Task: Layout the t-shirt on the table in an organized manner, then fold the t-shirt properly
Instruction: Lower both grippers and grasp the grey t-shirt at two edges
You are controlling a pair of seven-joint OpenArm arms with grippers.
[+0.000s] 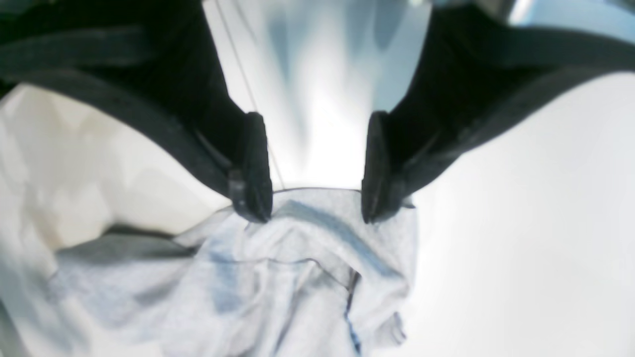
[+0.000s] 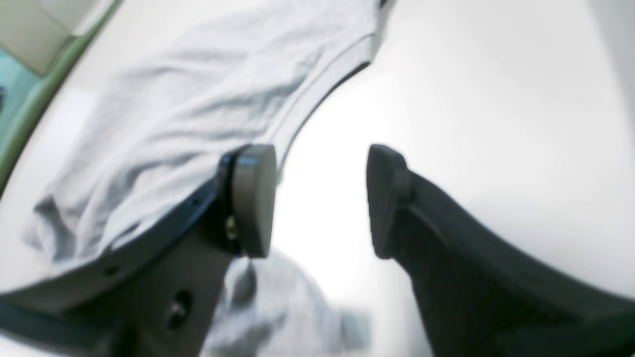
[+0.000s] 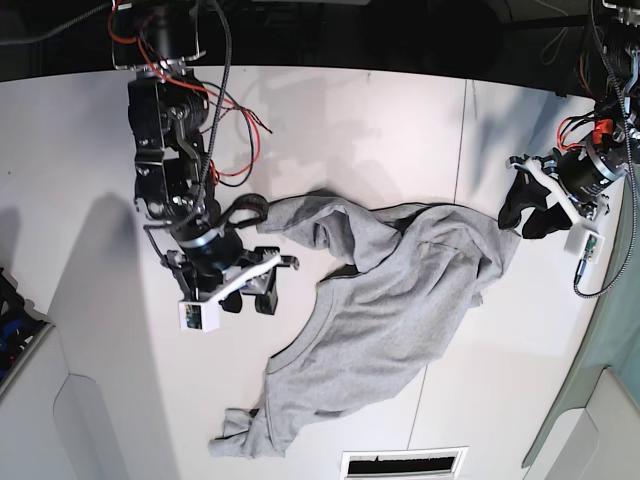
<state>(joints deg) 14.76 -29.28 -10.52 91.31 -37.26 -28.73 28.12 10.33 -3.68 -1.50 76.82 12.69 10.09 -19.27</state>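
Note:
The heather-grey t-shirt (image 3: 390, 290) lies crumpled and twisted across the middle of the white table (image 3: 350, 130). In the base view my left gripper (image 3: 527, 218) is at the shirt's right end, and my right gripper (image 3: 250, 298) stands just left of the shirt. The left wrist view shows the left gripper (image 1: 315, 203) open, its tips hovering above a bunched edge of the t-shirt (image 1: 297, 277), with nothing pinched. In the right wrist view the right gripper (image 2: 320, 198) is open over bare table (image 2: 471, 99). There the t-shirt (image 2: 198, 99), with a ribbed band, lies beside and partly behind the left finger.
A thin dark seam (image 3: 460, 150) crosses the tabletop. A slotted vent (image 3: 405, 463) sits at the near edge. Green-grey cloth (image 3: 620, 320) borders the table on the right, and a green edge (image 2: 34, 99) shows in the right wrist view. Red wires (image 3: 245, 115) hang by the left-side arm.

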